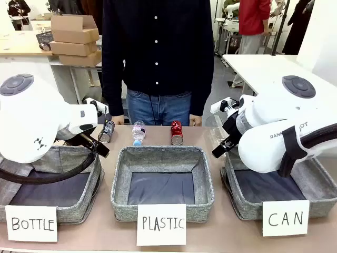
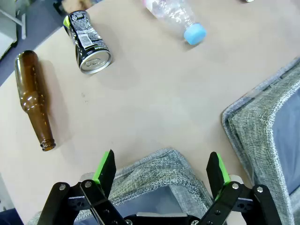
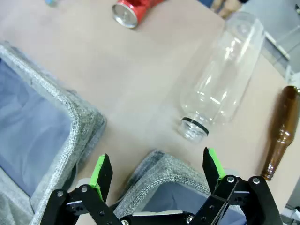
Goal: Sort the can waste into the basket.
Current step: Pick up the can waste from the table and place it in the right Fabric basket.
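The red can [image 1: 176, 133] lies on the table in front of the person, behind the middle bin, and shows as the red can [image 3: 131, 10] at the top of the right wrist view. The dark can [image 1: 107, 132] lies at the far left; its silver end faces me as the dark can [image 2: 88, 43]. The grey basket [image 1: 243, 203] carded "CAN" stands at the right. My right gripper [image 3: 157, 171] hangs open over that basket's far corner [image 3: 164, 171]. My left gripper [image 2: 161, 171] is open and holds nothing, above a corner of the "BOTTLE" bin [image 2: 157, 171].
A clear plastic bottle [image 3: 225, 79] and a brown glass bottle [image 3: 280, 129] lie beyond the CAN basket. A blue-capped plastic bottle [image 2: 178, 16] and another brown bottle [image 2: 35, 101] lie near the dark can. The "PLASTIC" bin [image 1: 121, 184] stands in the middle. A person [image 1: 158, 58] stands at the far edge.
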### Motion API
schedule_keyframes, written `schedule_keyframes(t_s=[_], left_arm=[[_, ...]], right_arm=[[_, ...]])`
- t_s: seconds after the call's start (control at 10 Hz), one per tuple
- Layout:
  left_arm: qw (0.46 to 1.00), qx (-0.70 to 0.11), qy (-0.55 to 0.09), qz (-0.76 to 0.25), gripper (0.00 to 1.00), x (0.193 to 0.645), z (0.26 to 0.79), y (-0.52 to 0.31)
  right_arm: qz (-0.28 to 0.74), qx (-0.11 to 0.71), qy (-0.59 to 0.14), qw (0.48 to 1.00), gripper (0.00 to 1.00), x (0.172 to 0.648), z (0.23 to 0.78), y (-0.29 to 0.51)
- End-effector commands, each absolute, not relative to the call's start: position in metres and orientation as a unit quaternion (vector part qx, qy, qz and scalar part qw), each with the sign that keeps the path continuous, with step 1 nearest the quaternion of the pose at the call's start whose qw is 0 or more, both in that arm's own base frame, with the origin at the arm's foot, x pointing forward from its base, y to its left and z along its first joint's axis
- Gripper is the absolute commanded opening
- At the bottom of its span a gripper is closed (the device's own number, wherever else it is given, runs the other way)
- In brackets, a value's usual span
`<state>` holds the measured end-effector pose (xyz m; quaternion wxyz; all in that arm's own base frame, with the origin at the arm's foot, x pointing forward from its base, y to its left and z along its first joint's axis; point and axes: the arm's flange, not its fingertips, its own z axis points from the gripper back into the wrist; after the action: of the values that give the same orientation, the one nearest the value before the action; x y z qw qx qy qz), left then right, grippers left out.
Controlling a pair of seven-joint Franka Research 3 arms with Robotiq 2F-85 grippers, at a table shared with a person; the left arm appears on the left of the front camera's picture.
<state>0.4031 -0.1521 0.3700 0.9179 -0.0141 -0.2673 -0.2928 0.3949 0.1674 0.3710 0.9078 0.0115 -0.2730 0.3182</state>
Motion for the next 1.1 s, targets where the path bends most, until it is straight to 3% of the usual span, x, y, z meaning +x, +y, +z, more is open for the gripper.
schedule_keyframes(t_s=[0.0, 1.0], left_arm=[[0.918, -0.014, -0.267, -0.293, 1.0, 0.4031, 0.3701, -0.1522], [0.918, -0.014, -0.267, -0.293, 1.0, 0.4031, 0.37, -0.1522]], right_arm=[[0.318, 0.012, -0.273, 0.908, 1.0, 0.3949, 0.371, 0.1674], [0.318, 0.011, -0.273, 0.908, 1.0, 0.3949, 0.371, 0.1675]])
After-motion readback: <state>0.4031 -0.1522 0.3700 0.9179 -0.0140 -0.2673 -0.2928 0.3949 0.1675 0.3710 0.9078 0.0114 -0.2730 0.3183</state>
